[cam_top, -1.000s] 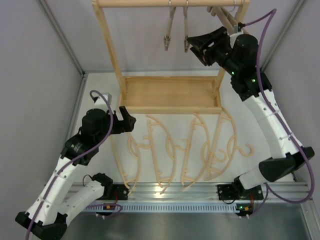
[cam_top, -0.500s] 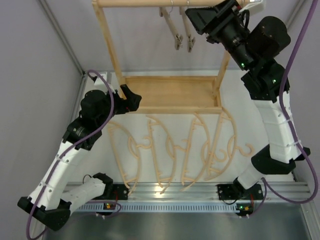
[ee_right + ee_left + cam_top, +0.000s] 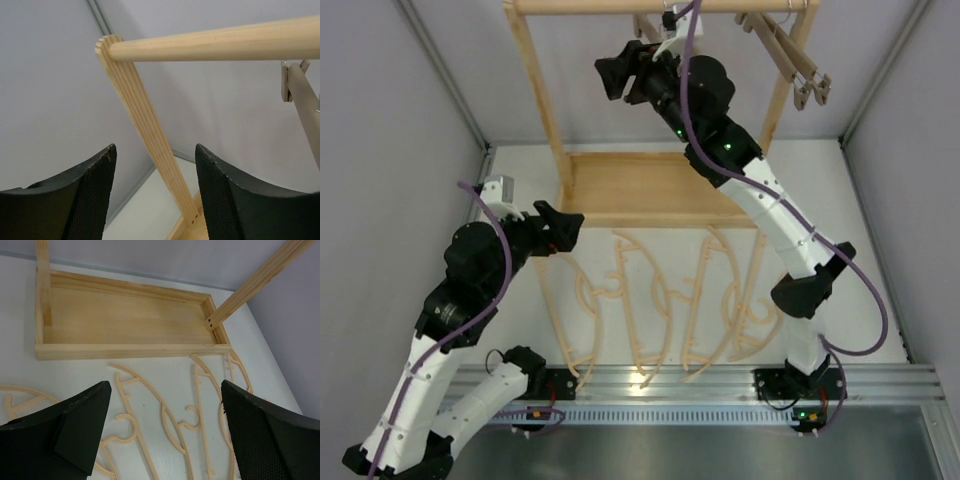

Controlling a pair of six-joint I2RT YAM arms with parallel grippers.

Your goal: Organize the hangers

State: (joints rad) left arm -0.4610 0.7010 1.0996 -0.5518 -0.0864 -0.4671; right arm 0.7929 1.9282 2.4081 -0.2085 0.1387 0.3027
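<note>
Several pale curved hangers (image 3: 660,300) lie side by side on the white table in front of the rack; the left wrist view shows them too (image 3: 150,400). Two brown-grey clamp bar hangers (image 3: 790,50) hang at the right end of the rack's rod (image 3: 580,6). One more clamp bar (image 3: 302,100) hangs at the right edge of the right wrist view. My right gripper (image 3: 608,78) (image 3: 155,150) is open and empty, high up near the rod's left half, facing the rack's left post (image 3: 150,145). My left gripper (image 3: 565,225) (image 3: 165,390) is open above the curved hangers, holding nothing.
The pale wooden rack has a tray base (image 3: 660,215) (image 3: 125,350) at the back of the table. Grey walls close in on both sides. An aluminium rail (image 3: 720,380) carrying the arm bases runs along the near edge.
My right arm swung from the rod's right end to its left half, and its jaws widened. My left arm drew back a little and rose.
</note>
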